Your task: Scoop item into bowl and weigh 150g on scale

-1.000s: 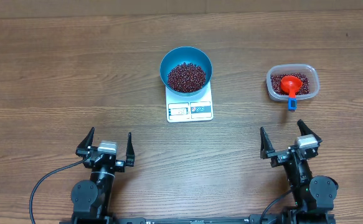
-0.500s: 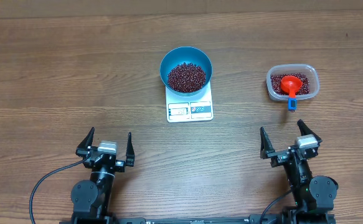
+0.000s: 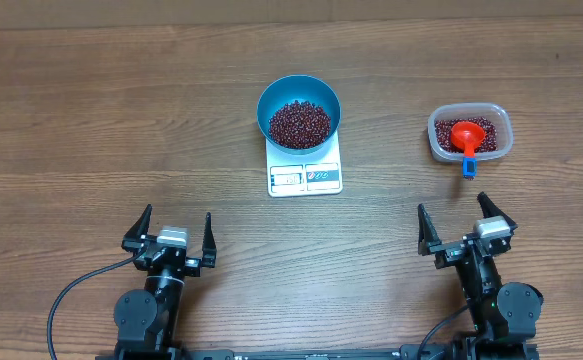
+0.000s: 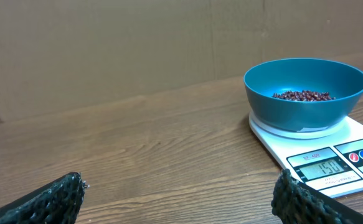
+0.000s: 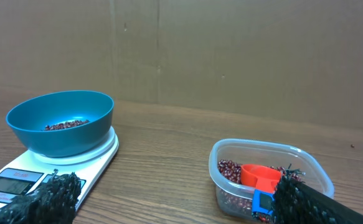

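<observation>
Left gripper (image 3: 178, 213) is seen spread to full width, with nothing held between the fingers; right gripper (image 3: 451, 203) is likewise spread wide and empty. Both are parked at the near edge of the table (image 3: 91, 120), well apart from each other, fingers pointed toward the far side. The beans (image 3: 299, 122) are found in two places: a maroon heap in the blue bowl (image 3: 263, 108) and a second lot in the clear container (image 3: 434, 140). The bowl is seated on the white scale (image 3: 306, 178) and covers its far part. The display strip is left exposed along the near edge, and a figure that looks like 150 can be read there in the left wrist view. Bowl and scale are placed ahead of the left gripper and off to its right, roughly midway between the two arms and well apart from both. The container is placed straight ahead of the right gripper, well apart from the scale. The orange-red scoop (image 3: 466, 133) is laid on the beans in the container, with its blue handle tip (image 3: 468, 168) hung over the near rim toward the right gripper. Open tabletop is seen between each gripper and the objects ahead, between scale and container, and across the left side. The table's far edge is visible beyond the bowl.
</observation>
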